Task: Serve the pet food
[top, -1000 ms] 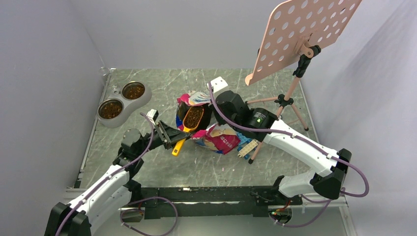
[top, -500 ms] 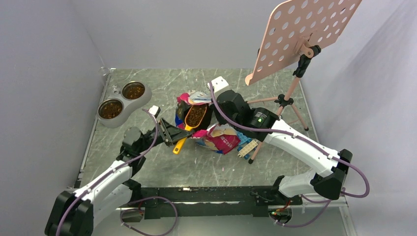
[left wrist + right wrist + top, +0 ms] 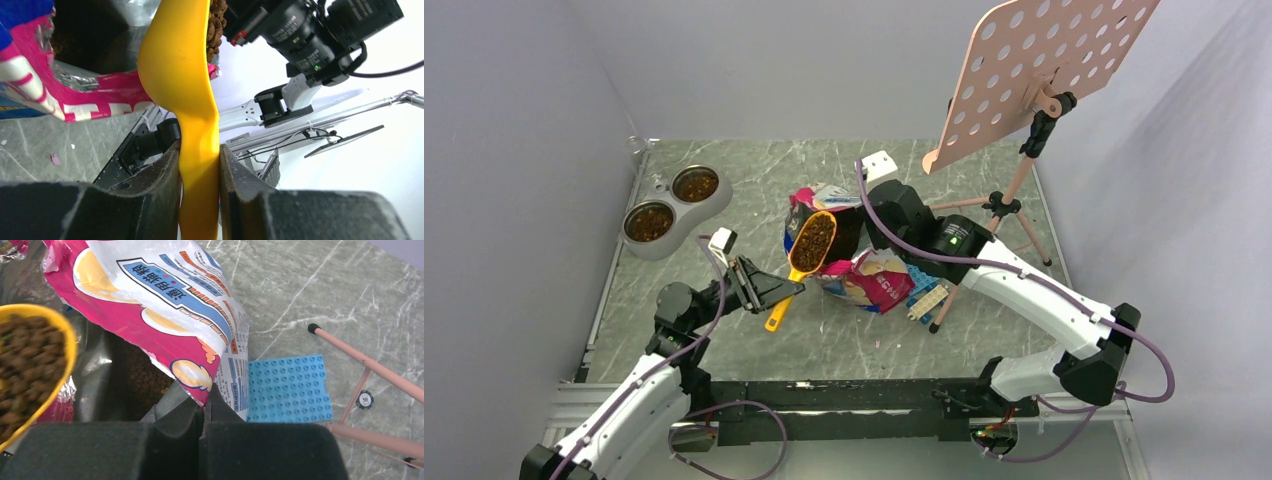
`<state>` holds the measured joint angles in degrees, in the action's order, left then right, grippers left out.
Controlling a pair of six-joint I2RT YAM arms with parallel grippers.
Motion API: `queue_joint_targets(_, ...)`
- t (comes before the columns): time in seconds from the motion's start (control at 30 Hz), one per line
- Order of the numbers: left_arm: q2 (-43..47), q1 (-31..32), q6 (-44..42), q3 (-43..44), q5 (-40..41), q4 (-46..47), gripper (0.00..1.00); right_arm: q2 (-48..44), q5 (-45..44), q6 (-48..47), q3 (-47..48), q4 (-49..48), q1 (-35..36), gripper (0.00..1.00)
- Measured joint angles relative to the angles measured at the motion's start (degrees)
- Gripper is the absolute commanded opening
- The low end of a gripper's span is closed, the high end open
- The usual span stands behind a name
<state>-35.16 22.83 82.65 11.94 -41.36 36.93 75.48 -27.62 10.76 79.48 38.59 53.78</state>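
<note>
- 2 steel bowls (image 3: 664, 206) far left, both showing brown fill, well apart from scoop.
- Left fingers (image 3: 160, 185) partly open, clamped on yellow scoop (image 3: 175, 65) handle; cup end raised, likely so load won't spill.
- Pet food (image 3: 814, 240) heaped in scoop, over pouch (image 3: 874, 285) mouth; more inside pouch.
- Right fingers (image 3: 170, 427) shut, pinching pouch edge, probably steadying it.
- Blue plate (image 3: 290, 390), pink stand (image 3: 999, 205) at right.
- Nothing seen between scoop and bowls.

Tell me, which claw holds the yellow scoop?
The left claw, pinching the scoop by its handle; the right claw grips the pink pouch instead.
</note>
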Motion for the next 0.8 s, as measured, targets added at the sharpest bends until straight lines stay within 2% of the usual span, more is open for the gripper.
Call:
queue_joint_targets(0.17,4.8,0.0,1.1,0.0,0.6,-1.8,0.0,1.4,-0.9,1.5,1.9,1.9,-1.1,0.0)
queue_joint_targets(0.37,4.8,-2.0,3.7,2.2,1.8,-2.1,0.0,1.4,-0.9,1.9,1.9,2.1,-1.5,0.0)
queue_joint_targets(0.5,1.0,-7.9,6.7,6.8,1.7,-1.0,0.0,1.4,-0.9,1.9,1.9,2.0,-1.5,0.0)
queue_joint_targets(0.8,-14.9,-26.6,12.8,16.4,-2.5,6.2,0.0,1.3,-0.6,1.8,1.8,2.0,-1.5,0.0)
